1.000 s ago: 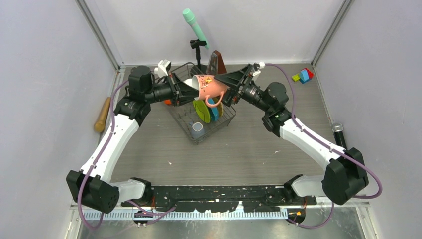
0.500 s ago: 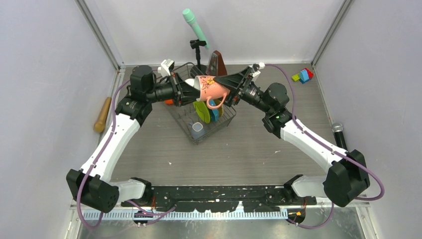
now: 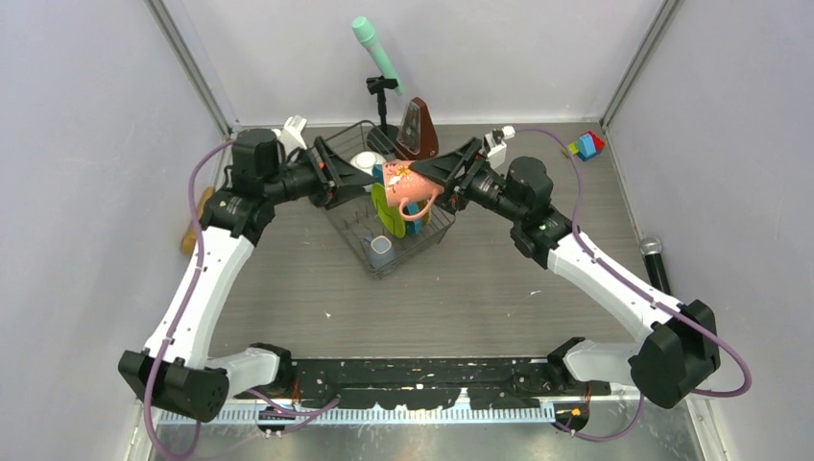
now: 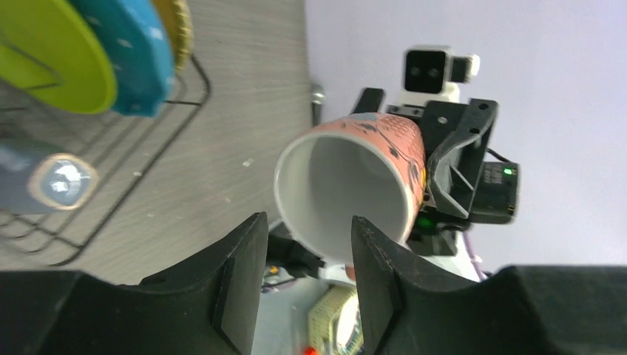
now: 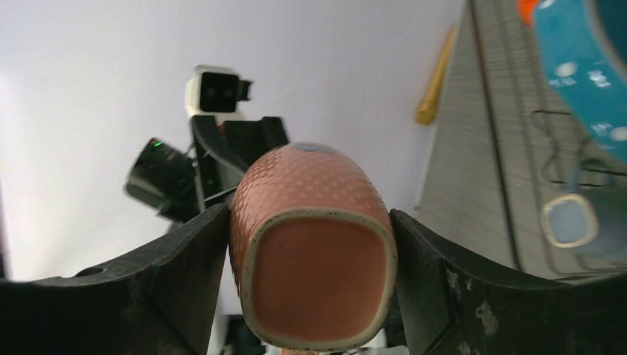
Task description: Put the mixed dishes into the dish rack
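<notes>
My right gripper (image 3: 437,178) is shut on the base of the pink mug (image 3: 405,182) and holds it on its side above the black wire dish rack (image 3: 434,229). In the right wrist view the mug's base (image 5: 314,259) fills the gap between the fingers (image 5: 185,266). My left gripper (image 3: 336,178) is open and empty just left of the mug. The mug's mouth (image 4: 347,192) faces it beyond the fingertips. The rack holds the lime green plate (image 3: 384,206), blue dotted plate (image 3: 413,216), yellow plate (image 4: 180,29), small grey mug (image 3: 381,252) and white bowl (image 3: 367,161). The orange bowl is hidden.
A brown metronome (image 3: 418,130) and a teal microphone on a stand (image 3: 376,53) are behind the rack. A wooden rolling pin (image 3: 190,235) lies at the left wall. Toy blocks (image 3: 586,145) are at the back right, a black microphone (image 3: 654,259) at the right edge.
My left gripper has drawn back to the left, away from the mug's mouth. My right gripper has brought the pink mug lower over the rack.
</notes>
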`<action>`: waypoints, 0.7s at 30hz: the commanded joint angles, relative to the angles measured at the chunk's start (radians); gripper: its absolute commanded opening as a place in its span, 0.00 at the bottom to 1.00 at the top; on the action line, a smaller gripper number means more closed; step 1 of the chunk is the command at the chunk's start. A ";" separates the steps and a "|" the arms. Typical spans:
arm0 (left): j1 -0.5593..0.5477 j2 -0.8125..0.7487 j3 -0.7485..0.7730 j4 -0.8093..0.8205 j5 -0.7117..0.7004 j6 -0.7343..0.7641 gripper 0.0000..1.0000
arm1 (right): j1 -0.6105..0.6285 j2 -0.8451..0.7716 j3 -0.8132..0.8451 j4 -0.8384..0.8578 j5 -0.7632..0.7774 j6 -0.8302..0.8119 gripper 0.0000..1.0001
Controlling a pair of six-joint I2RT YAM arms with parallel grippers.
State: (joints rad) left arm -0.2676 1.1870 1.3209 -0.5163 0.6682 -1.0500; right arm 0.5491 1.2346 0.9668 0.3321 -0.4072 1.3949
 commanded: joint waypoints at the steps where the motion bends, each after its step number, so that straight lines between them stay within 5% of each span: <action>1: 0.045 -0.073 0.065 -0.217 -0.188 0.173 0.49 | 0.034 -0.042 0.166 -0.188 0.144 -0.270 0.00; 9: 0.084 -0.072 0.087 -0.518 -0.548 0.330 0.59 | 0.146 0.129 0.387 -0.424 0.254 -0.682 0.00; 14: 0.131 -0.071 0.055 -0.572 -0.653 0.373 0.78 | 0.209 0.308 0.574 -0.499 0.285 -0.851 0.00; 21: 0.156 -0.155 -0.019 -0.563 -0.816 0.452 0.91 | 0.255 0.540 0.806 -0.597 0.328 -1.044 0.00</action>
State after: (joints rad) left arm -0.1192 1.1065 1.3365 -1.0691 -0.0093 -0.6689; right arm 0.7837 1.7092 1.6176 -0.2779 -0.1265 0.5159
